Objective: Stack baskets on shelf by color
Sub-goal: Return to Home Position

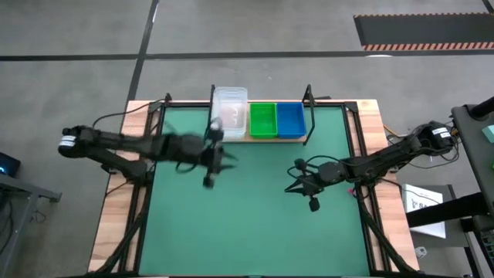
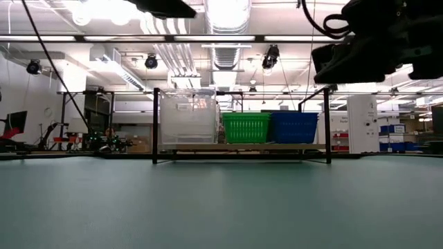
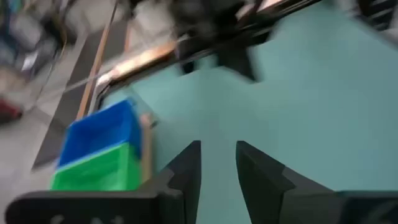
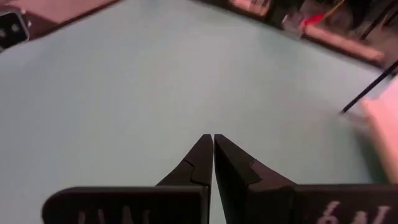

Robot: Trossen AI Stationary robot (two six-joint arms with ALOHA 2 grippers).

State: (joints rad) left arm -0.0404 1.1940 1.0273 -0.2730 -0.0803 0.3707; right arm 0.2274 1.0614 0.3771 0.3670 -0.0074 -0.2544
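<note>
Hovering over green mat, left claw parted, right claw closed, shelf behind, bright workshop

No text, number or brand can be read anywhere. A white paper sheet bears dark print (too small to read). Pale marks on the black base of the right gripper are cut off.

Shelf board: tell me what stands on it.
Three stacks side by side: clear bins, green bins, blue bins. How many are nested in each stack is hidden.
</note>
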